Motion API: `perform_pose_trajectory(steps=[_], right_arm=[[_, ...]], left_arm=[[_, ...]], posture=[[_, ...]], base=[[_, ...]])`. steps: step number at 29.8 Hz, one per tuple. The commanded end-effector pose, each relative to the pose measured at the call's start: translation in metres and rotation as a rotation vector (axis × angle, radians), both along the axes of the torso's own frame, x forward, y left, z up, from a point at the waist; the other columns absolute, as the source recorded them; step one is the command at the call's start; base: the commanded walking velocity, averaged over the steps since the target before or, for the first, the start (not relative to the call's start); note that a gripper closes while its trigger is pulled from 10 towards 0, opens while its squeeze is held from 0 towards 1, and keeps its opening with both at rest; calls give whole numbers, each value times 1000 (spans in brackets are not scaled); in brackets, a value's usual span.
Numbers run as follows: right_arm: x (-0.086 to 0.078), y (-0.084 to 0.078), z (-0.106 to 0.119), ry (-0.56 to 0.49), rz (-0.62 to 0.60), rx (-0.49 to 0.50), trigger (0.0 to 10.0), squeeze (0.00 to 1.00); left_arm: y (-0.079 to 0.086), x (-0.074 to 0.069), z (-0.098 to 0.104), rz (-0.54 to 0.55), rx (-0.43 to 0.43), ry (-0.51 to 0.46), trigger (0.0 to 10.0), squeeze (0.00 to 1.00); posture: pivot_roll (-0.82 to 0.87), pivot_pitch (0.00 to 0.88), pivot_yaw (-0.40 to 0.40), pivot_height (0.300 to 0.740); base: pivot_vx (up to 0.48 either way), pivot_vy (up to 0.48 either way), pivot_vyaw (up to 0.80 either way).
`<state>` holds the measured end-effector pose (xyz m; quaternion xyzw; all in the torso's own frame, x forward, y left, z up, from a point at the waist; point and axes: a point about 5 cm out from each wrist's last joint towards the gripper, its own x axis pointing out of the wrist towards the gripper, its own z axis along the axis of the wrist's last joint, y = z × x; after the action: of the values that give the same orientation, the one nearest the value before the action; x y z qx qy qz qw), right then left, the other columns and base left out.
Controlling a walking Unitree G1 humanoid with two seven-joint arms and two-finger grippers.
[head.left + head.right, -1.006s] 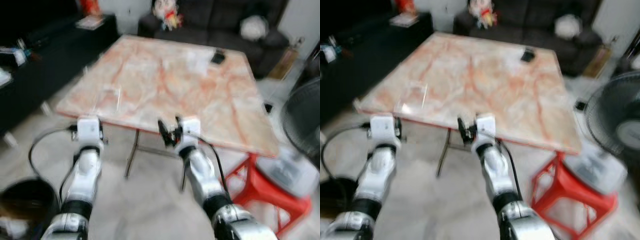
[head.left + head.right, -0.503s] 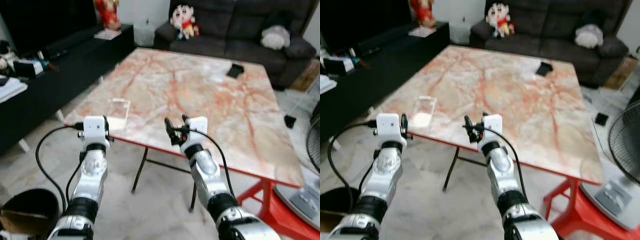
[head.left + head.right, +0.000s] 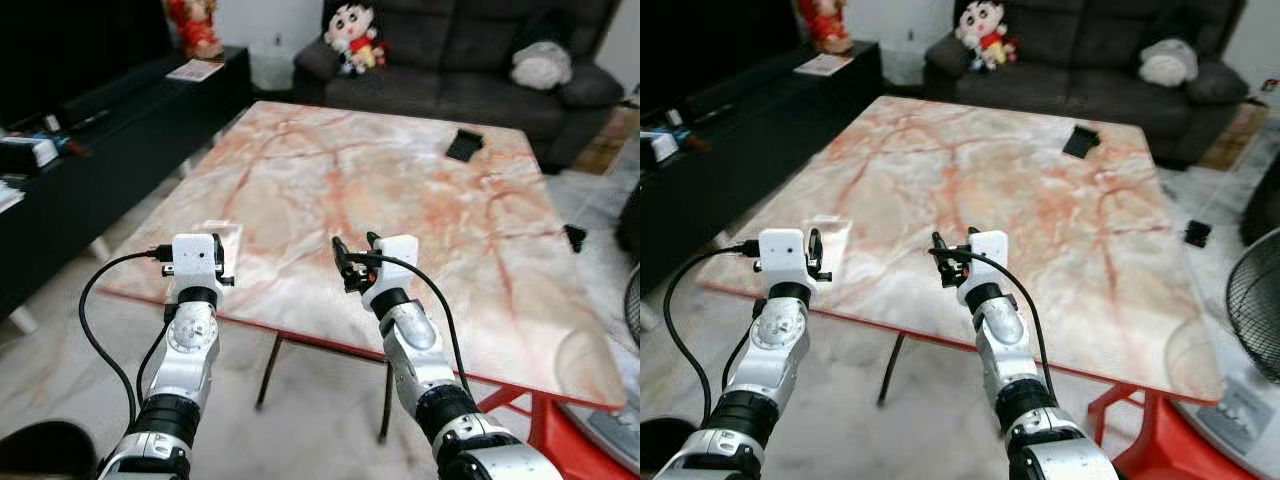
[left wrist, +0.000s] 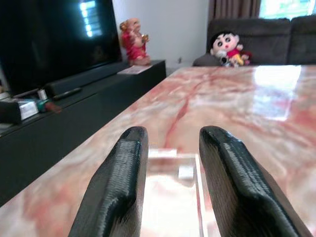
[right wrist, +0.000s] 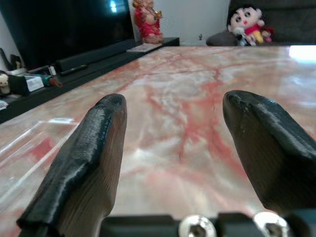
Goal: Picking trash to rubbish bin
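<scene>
A clear plastic box (image 3: 230,233) lies flat near the front left corner of the marble table (image 3: 400,180). My left gripper (image 3: 817,254) hovers just before it at the table's front edge. In the left wrist view the box (image 4: 173,197) lies straight ahead and low between the open black fingers (image 4: 123,168). My right gripper (image 3: 352,262) stands open over the front edge near the middle, with nothing between its fingers (image 5: 94,143). A dark round bin (image 3: 35,450) shows on the floor at the lower left, cut off by the frame.
A small black object (image 3: 464,144) lies on the table's far right. A dark sofa (image 3: 450,60) with a doll (image 3: 350,30) stands behind, a black TV cabinet (image 3: 90,130) runs along the left. A fan (image 3: 1255,300) and a red stool (image 3: 1165,440) are at the right.
The view has steadied and closed in on the table. Both grippers now stand over its front edge instead of short of it, the left one nearer the clear box.
</scene>
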<state>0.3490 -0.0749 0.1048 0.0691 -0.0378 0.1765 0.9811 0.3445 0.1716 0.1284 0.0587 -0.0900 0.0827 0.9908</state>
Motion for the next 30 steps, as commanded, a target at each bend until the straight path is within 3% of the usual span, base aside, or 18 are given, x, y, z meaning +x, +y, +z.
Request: perform_pose_trajectory(steps=[1,16,29,30], right_arm=[[1,9,7,-22,24,11,10000,0],[0,9,5,-19,28,4,10000,0],[0,7,4,-14,25,-1,10000,0],[0,7,4,-14,25,-1,10000,0]], left_arm=[[7,0,3,10,15,-2,10000,0],[-1,0,7,-32,29,-41,10000,0],[-5,2,3,-61,28,-2,10000,0],[-5,2,3,-59,36,1,10000,714]], posture=[[8,6,-41,740],[5,0,-39,740],[3,9,-47,740],[3,9,-47,740]], base=[[439,0,0],[421,0,0],[0,0,0],[0,0,0]])
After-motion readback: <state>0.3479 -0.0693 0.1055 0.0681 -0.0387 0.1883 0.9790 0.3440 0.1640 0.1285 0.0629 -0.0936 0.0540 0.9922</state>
